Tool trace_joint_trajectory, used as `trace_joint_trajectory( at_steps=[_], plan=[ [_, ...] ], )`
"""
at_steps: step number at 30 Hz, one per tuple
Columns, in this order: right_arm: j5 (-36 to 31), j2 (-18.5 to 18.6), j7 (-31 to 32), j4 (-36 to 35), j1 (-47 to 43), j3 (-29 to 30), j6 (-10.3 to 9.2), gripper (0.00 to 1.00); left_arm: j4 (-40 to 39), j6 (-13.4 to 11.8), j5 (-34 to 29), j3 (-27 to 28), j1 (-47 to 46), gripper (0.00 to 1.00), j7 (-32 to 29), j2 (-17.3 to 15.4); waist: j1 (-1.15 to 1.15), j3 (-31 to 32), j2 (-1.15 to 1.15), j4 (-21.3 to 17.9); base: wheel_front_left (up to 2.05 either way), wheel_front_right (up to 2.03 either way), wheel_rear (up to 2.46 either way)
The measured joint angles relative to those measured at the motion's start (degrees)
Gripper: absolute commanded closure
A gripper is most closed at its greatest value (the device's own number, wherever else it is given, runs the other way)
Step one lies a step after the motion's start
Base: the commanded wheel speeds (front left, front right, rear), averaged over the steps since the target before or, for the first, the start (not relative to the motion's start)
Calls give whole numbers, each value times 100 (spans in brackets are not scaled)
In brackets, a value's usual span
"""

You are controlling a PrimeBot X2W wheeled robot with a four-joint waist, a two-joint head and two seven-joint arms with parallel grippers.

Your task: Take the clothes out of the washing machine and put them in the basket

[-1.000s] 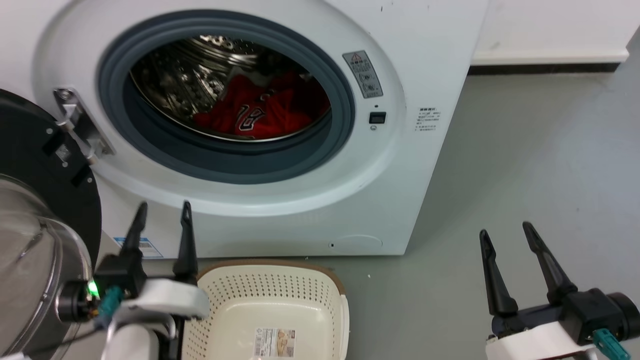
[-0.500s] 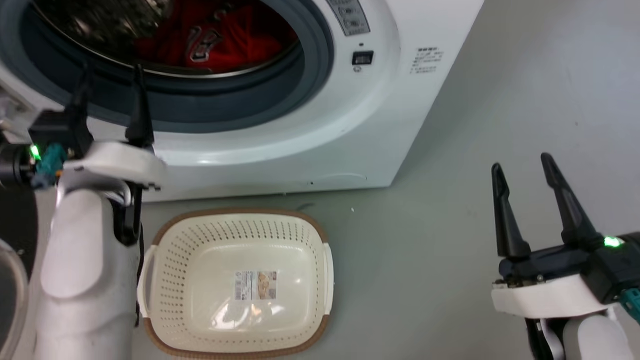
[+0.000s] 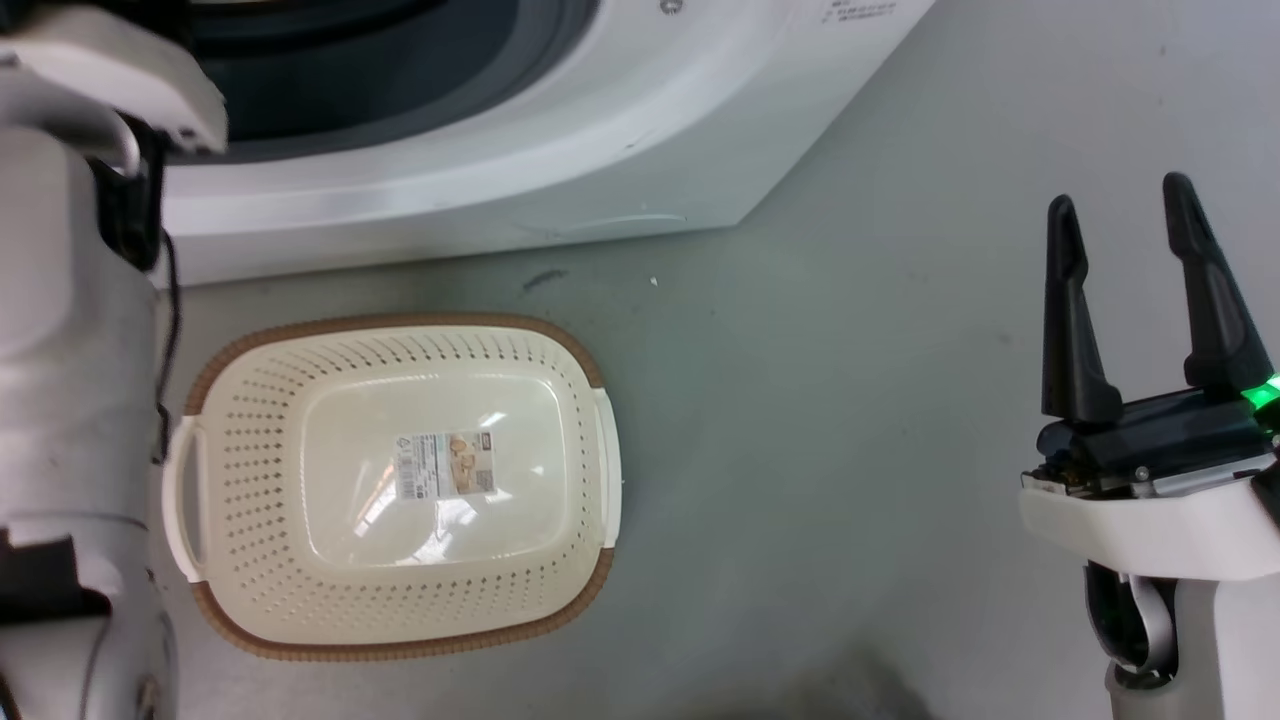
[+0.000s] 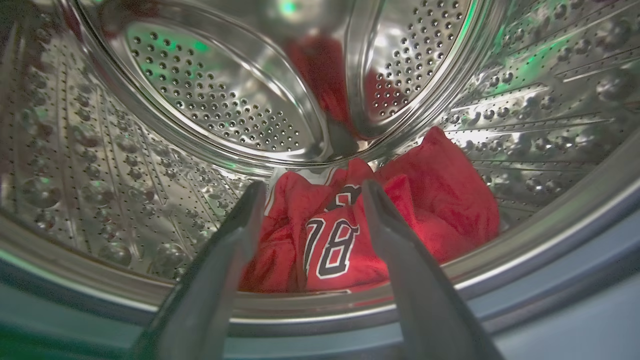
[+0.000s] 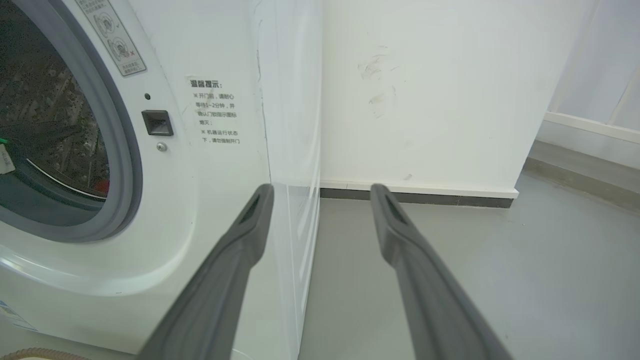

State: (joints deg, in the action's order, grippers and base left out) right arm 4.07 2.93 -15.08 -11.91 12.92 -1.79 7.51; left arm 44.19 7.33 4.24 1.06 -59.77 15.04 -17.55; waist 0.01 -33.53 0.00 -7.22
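1. Left gripper (image 4: 314, 185): a second ago it was hanging higher by the washer door. We are now seeing it reaching into the washer mouth. Jaws are standing parted and empty, framing the clothes. We are judging the first pick as about to begin.
2. Right gripper (image 3: 1118, 192): it is hanging at 3 o'clock of the head view over bare floor, jaws wide apart, gripping nothing.
3. Basket (image 3: 400, 322): it is lying empty at 8 o'clock, just before the washer (image 3: 500, 150). Its base label (image 3: 445, 465) is printing too small for us to read.
4. Washer front, right wrist view: a notice (image 5: 215, 112) is carrying Chinese text headed 温馨提示. The warning sticker (image 5: 112, 35) at 11 o'clock is showing pictograms and small text.
5. Drum (image 4: 225, 100): the clothes (image 4: 425, 200) are lying bunched at its 6 o'clock, all still inside. One jersey is showing numerals we are reading as 78, though the first digit is uncertain.
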Motion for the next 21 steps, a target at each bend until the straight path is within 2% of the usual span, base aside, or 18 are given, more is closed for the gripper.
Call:
trace_joint_trajectory(
  at_steps=[3,4,6,10,15,21],
  plan=[
    [41,0,0,-97,99,19,0,0,453,2,67,-211,-580,0,-159,-146,0,-270,0,-65,0,0,0],
    [70,0,0,-134,157,38,0,0,715,7,114,-457,-906,0,-350,-209,0,-433,0,-103,0,0,0],
    [92,0,0,-149,177,47,0,0,821,7,152,-570,-1048,0,-433,-238,0,-507,-1,-119,0,0,0],
    [160,0,0,-241,281,53,0,0,1288,7,366,-1072,-1779,0,-977,-492,0,-824,0,-190,0,0,0],
    [305,0,0,-327,381,46,0,0,1569,7,550,-1448,-2365,0,-1566,-677,0,-1060,0,-278,0,0,0],
    [407,0,0,-423,443,45,0,0,1830,8,1015,-1789,-2841,0,-2340,-710,0,-1255,0,-397,0,0,0]
  ],
)
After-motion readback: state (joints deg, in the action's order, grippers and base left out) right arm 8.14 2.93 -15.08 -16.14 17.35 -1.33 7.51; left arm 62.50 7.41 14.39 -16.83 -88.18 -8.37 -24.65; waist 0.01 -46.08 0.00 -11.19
